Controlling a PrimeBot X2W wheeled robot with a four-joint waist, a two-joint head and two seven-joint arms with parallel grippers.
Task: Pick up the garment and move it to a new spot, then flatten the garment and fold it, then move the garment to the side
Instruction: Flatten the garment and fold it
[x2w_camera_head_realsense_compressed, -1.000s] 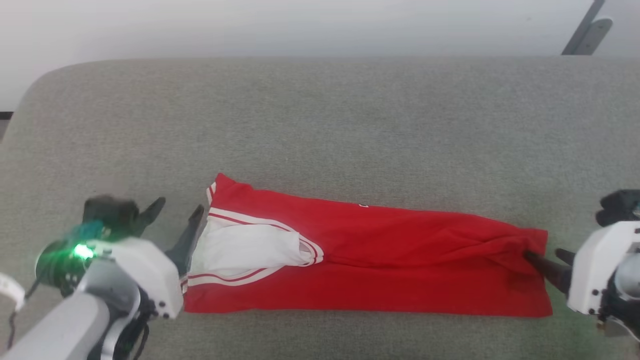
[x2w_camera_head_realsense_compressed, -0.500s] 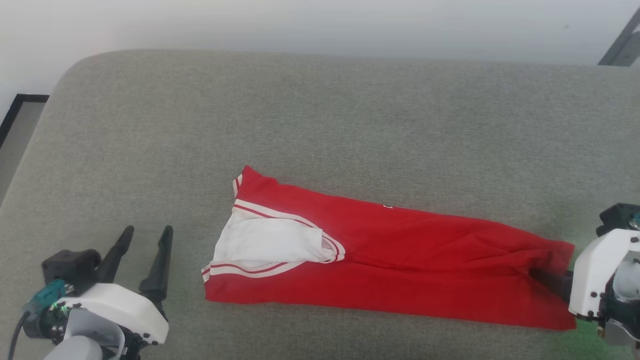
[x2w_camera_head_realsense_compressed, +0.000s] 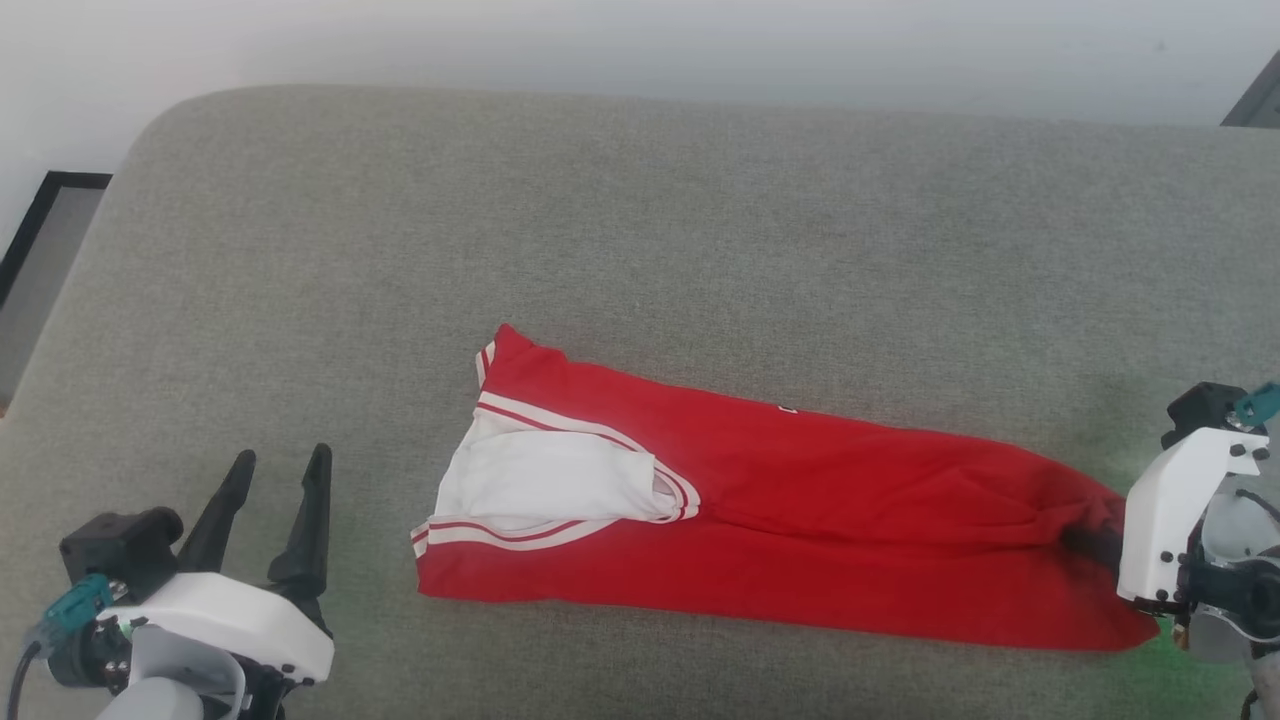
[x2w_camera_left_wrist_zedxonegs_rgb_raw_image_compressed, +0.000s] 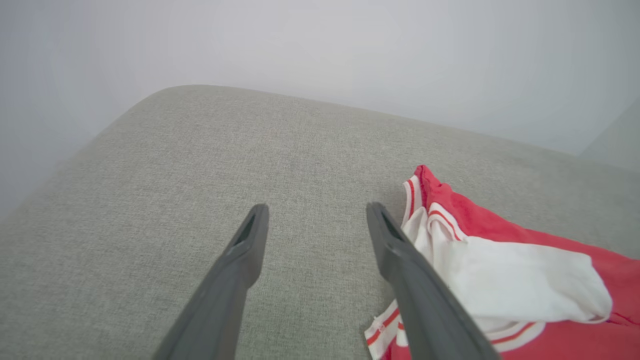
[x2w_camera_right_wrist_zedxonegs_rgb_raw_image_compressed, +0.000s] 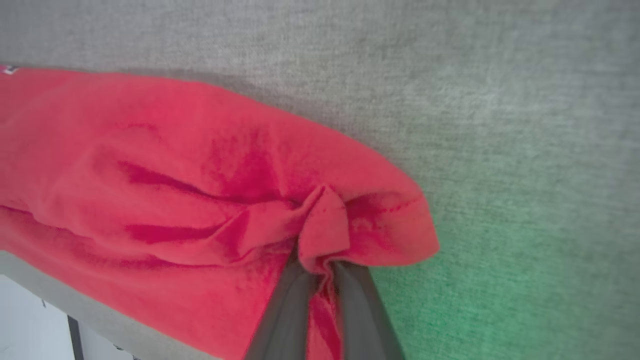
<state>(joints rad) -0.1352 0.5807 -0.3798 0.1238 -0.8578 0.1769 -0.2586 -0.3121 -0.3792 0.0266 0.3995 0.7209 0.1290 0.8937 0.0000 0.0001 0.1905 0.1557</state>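
The garment (x2w_camera_head_realsense_compressed: 800, 530), a red jersey with a white sleeve and striped trim, lies folded into a long strip across the grey cushion. My right gripper (x2w_camera_head_realsense_compressed: 1090, 540) is shut on the garment's right end, and the red cloth (x2w_camera_right_wrist_zedxonegs_rgb_raw_image_compressed: 320, 235) bunches up between its dark fingers (x2w_camera_right_wrist_zedxonegs_rgb_raw_image_compressed: 285, 310). To the left of the garment's sleeve end, my left gripper (x2w_camera_head_realsense_compressed: 280, 470) stands open over bare cushion, apart from the cloth. In the left wrist view the gripper (x2w_camera_left_wrist_zedxonegs_rgb_raw_image_compressed: 315, 212) has the white sleeve (x2w_camera_left_wrist_zedxonegs_rgb_raw_image_compressed: 505, 280) just beside its right finger.
The grey cushion (x2w_camera_head_realsense_compressed: 640, 230) runs wide behind the garment, with its rounded corner at the far left. A pale wall stands beyond it. A dark-framed panel (x2w_camera_head_realsense_compressed: 40, 250) lies on the floor past the left edge.
My right gripper has shut on the garment's right end. My left gripper has pulled back from the sleeve end toward the lower left. The camera has shifted too.
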